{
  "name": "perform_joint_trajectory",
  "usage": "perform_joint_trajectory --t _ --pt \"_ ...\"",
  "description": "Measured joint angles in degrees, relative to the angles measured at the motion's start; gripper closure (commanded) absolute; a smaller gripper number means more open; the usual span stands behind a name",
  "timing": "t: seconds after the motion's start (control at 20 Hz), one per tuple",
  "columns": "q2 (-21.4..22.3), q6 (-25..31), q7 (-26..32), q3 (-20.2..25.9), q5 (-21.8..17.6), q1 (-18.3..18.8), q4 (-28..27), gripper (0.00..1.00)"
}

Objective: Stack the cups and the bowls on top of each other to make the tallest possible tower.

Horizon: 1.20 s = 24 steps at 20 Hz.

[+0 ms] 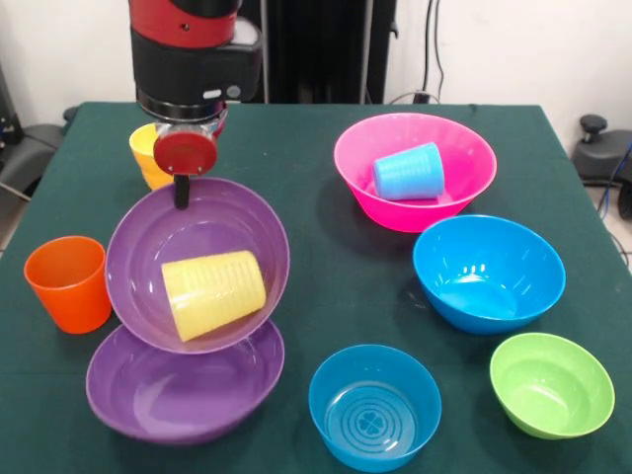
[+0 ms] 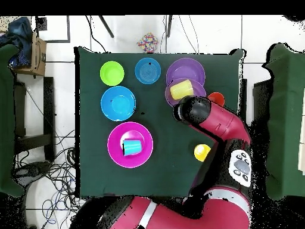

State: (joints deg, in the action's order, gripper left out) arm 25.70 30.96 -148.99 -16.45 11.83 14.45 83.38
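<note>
My gripper (image 1: 183, 197) hangs at the far rim of a purple bowl (image 1: 222, 212) and is shut on that rim. This bowl is raised and tilted, and a pale yellow ribbed cup (image 1: 212, 291) lies on its side inside it. Under its near edge sits a second purple bowl (image 1: 178, 395). An orange cup (image 1: 67, 281) stands upright to the left. An amber-yellow cup (image 1: 148, 153) stands behind the gripper. In the overhead view the arm's wrist (image 2: 193, 110) hides the gripper beside the tilted purple bowl (image 2: 176, 100).
A pink bowl (image 1: 464, 148) at the back right holds a light blue cup (image 1: 408, 173) on its side. In front of it stand a big blue bowl (image 1: 489, 272), a small blue bowl (image 1: 375, 405) and a green bowl (image 1: 551, 383).
</note>
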Motion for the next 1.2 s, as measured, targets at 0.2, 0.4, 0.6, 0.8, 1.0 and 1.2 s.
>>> perform_joint_trajectory --t 0.2,0.4,0.6,0.8,1.0,1.2 --pt "-1.1 -2.9 0.0 0.0 0.0 0.0 0.0 1.0" --pt "-2.0 -5.2 0.0 0.0 0.0 0.0 0.0 1.0" --pt "-2.6 -5.3 0.0 0.0 0.0 -0.1 -0.4 1.0" --pt "-3.2 -4.6 0.0 0.0 0.0 -0.3 -1.9 1.0" --pt "-4.1 -1.6 0.0 0.0 0.0 -0.4 -5.2 1.0" --pt "-4.8 0.8 0.0 0.0 0.0 -0.4 -7.9 1.0"
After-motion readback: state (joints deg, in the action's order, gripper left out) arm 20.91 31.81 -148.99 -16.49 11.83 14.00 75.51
